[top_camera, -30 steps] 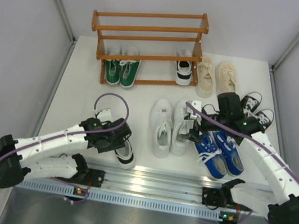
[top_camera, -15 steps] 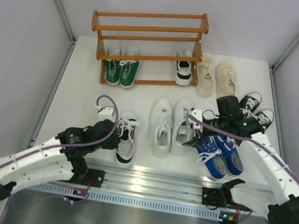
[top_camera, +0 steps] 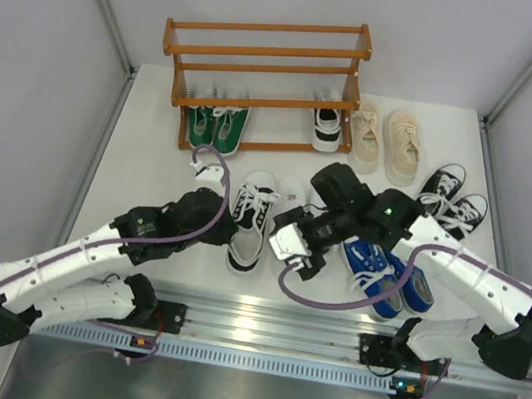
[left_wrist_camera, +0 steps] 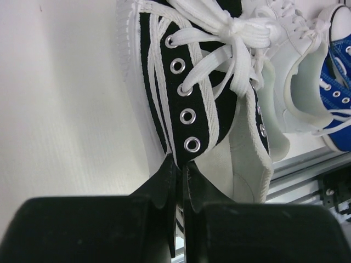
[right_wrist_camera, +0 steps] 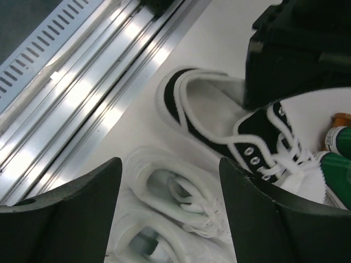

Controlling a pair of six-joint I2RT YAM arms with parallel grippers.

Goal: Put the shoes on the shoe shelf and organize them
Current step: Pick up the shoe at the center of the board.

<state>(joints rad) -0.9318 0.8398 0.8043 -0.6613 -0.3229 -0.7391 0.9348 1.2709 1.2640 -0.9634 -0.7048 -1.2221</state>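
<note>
Three shoes (top_camera: 217, 127) on shoe shelf (top_camera: 265, 56)

We see two arms in white shells with black joints, the left arm (top_camera: 85, 255) at 8 o'clock and the right arm (top_camera: 468, 279) at 4 o'clock. A purple cable (top_camera: 211, 149) trails along each, and the fingers (left_wrist_camera: 156, 189) are matte black.

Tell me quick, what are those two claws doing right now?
Left gripper: shut on the black-and-white sneaker.
Right gripper: open, holding nothing.
</note>
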